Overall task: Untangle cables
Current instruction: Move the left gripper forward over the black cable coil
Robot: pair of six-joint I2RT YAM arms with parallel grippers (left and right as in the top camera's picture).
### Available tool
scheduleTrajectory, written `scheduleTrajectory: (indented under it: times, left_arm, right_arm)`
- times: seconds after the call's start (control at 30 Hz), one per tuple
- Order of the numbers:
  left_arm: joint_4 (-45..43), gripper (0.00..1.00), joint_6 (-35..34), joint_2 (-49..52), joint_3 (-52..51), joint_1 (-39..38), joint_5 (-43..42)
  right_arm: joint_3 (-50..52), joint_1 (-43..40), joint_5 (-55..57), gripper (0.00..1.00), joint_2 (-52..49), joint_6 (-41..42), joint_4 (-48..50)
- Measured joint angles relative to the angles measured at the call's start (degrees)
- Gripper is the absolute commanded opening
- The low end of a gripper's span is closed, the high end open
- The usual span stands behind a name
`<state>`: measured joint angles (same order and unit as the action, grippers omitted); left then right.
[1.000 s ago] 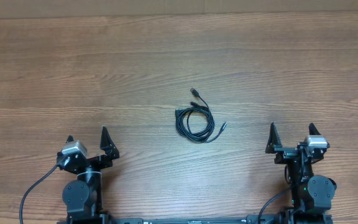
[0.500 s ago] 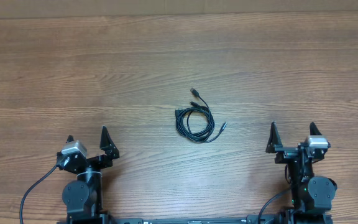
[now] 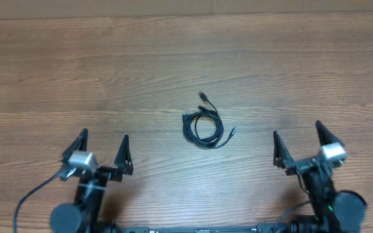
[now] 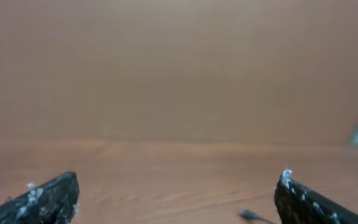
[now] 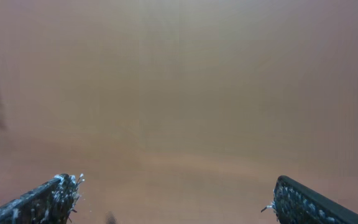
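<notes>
Now, in the overhead view, both arms have stirred from where they sat half a second ago. The left gripper (image 3: 103,150) and the right gripper (image 3: 300,144) each show their fingers spread as wide as before, and both wrists look blurred, as arms in motion would. The cables (image 3: 203,126) have not moved. They lie as one small black coil near the middle of the table (image 3: 173,52), with two plug ends poking out at 12 o'clock and a thin tip trailing off at about 4 o'clock. The left gripper stands off at roughly 8 o'clock from the coil and the right at roughly 4 o'clock, both well apart from it.

In the left wrist view, the left gripper (image 4: 179,177) has its jaws wide apart with nothing between them. Only soft brown table shows ahead, and a dark speck (image 4: 250,216) at 5 o'clock in the frame is too blurred to name.

In the right wrist view, the right gripper (image 5: 174,182) is likewise spread and empty, looking out on blurred wood.

This likely marks the start of the reach. No cable is touched yet, so the untangling is all still to do.
</notes>
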<state>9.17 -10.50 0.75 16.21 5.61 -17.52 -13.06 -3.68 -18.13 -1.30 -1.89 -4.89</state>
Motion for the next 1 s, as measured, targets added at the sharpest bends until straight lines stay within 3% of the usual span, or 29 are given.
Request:
scheduleTrajectory:
  times: [0.17, 0.37, 0.77, 1.0]
  left_arm:
    - [11.08, 1.0, 0.22, 0.39, 15.76, 0.0, -4.46]
    - [20.41, 1.0, -0.13, 5.77, 32.11, 0.0, -9.88]
    - [49.11, 1.0, -0.7, 32.85, 63.76, 0.0, -19.28]
    - [52.33, 1.0, -0.7, 42.82, 73.88, 0.0, -26.86]
  right_arm:
    - [-10.25, 0.0, -4.13, 1.0, -1.68, 0.0, -4.13]
    - [-24.0, -0.02, -5.57, 1.0, -8.92, -0.09, -17.55]
    - [-64.17, -0.04, -6.12, 1.0, -27.3, 0.04, -54.86]
    - [-72.39, -0.02, -14.47, 1.0, -30.38, 0.17, -63.23]
